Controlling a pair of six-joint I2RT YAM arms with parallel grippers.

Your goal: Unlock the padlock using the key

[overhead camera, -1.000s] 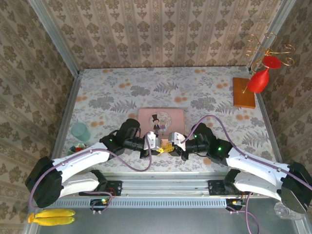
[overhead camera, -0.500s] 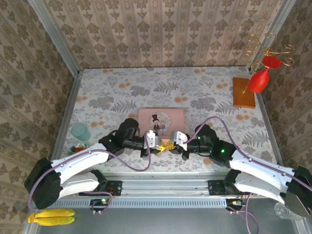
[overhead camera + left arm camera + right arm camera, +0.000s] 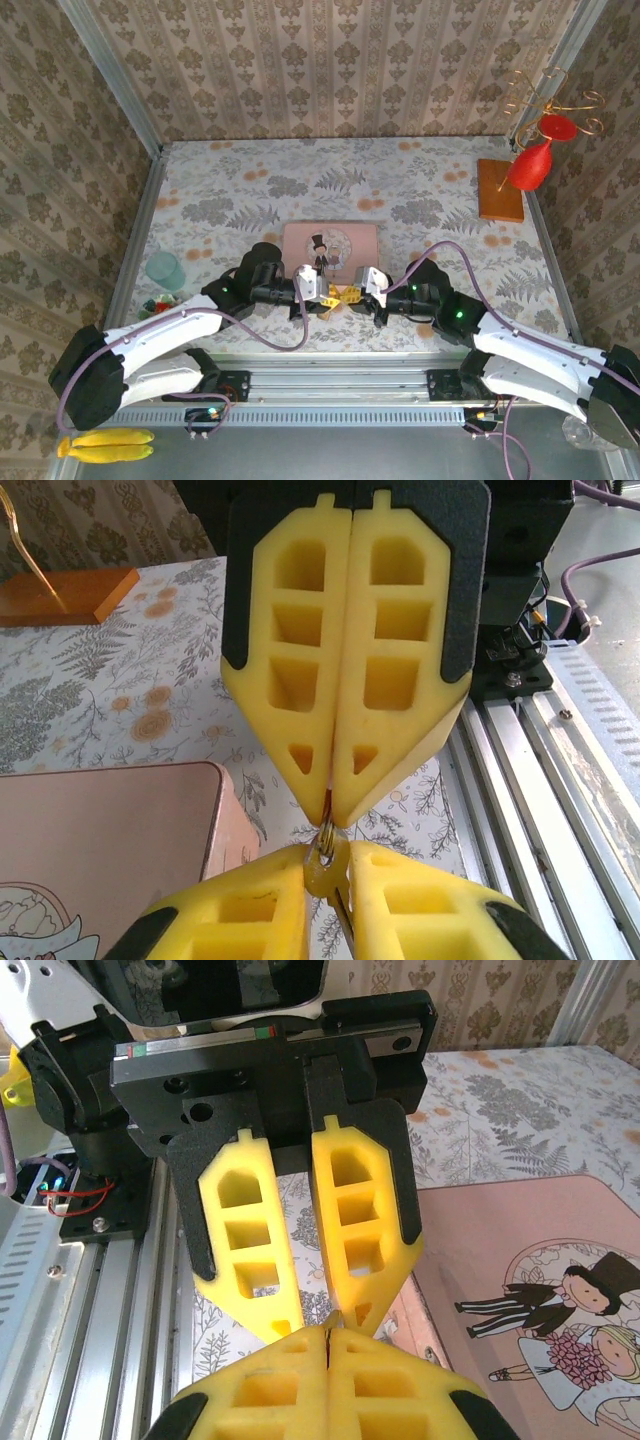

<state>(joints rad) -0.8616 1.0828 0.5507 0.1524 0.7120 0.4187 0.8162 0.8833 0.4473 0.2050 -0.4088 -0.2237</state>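
Status: tiny brass-gold key on a thin silver ring sits between the yellow foam pads (image 3: 250, 900) of the left gripper (image 3: 327, 858), right at the tips. The ring end points away from that wrist, toward the right gripper (image 3: 330, 808). Brass head is small, rounded and glossy, much narrower than one pad. From the left wrist its flat head, the ring and the thin shaft are visible in the gap between the pads. Left pads stand slightly apart, with a clear gap down the middle in the right wrist view. The key sits in that gap at the tips, but I can't tell if it's actually clamped or just resting there. Right gripper is fully closed, pads pressed flat together, tip to tip with the left gripper. A thin dark sliver pokes out of its tips and meets the ring, too small to say what it is. Both tip pairs sit over the fern-print tablecloth (image 3: 230, 200), just beside the near edge of the pink rectangular tin with the cartoon couple (image 3: 345, 238); key is off the tin. Aluminium rail (image 3: 540, 760) lies on the opposite side of the grippers from the tin.
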